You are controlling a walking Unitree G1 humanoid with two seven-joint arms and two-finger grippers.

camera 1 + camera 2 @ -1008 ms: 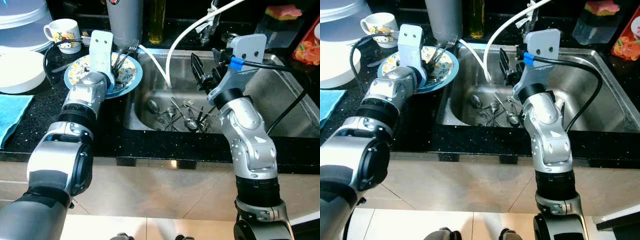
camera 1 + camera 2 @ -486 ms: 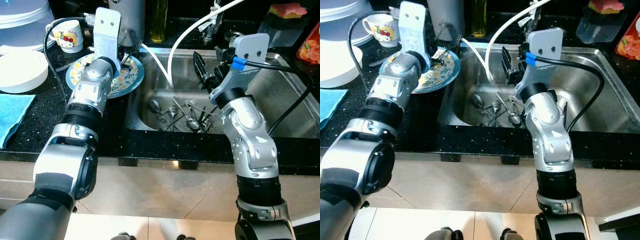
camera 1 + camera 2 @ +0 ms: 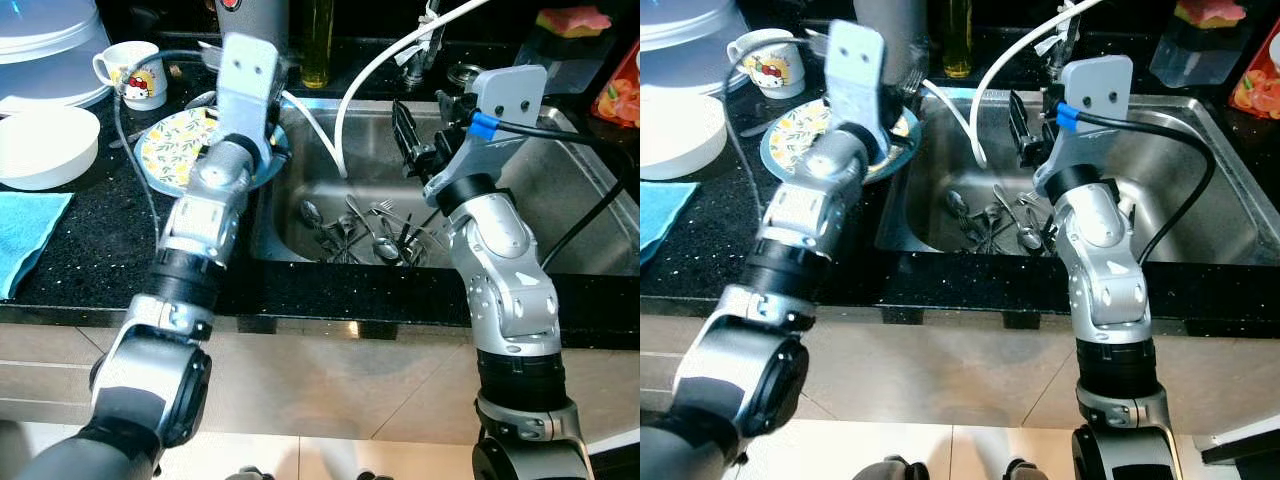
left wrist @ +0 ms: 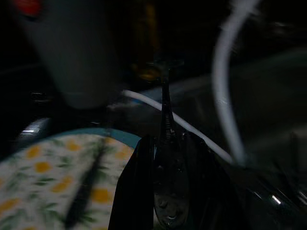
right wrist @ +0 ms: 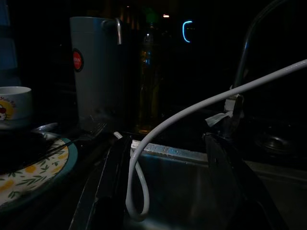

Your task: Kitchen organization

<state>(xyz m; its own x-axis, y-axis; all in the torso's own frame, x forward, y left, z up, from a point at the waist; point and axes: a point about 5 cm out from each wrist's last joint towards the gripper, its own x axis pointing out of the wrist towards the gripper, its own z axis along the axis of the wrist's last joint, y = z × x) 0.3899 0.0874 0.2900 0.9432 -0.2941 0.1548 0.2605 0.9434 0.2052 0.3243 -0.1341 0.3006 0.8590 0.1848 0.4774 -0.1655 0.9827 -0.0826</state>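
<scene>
The left tool, clamped on a slim fork above the floral plate at the sink's left rim, grips slick, stiff metal mid-handle; the right tool hangs open.

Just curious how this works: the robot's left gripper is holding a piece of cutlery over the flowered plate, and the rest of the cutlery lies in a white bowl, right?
Not quite. Much of the rest of the cutlery lies in the sink, as the left eye view shows; the white bowl sits apart on the counter. The left gripper does hold a piece of cutlery by the flowered plate.
</scene>
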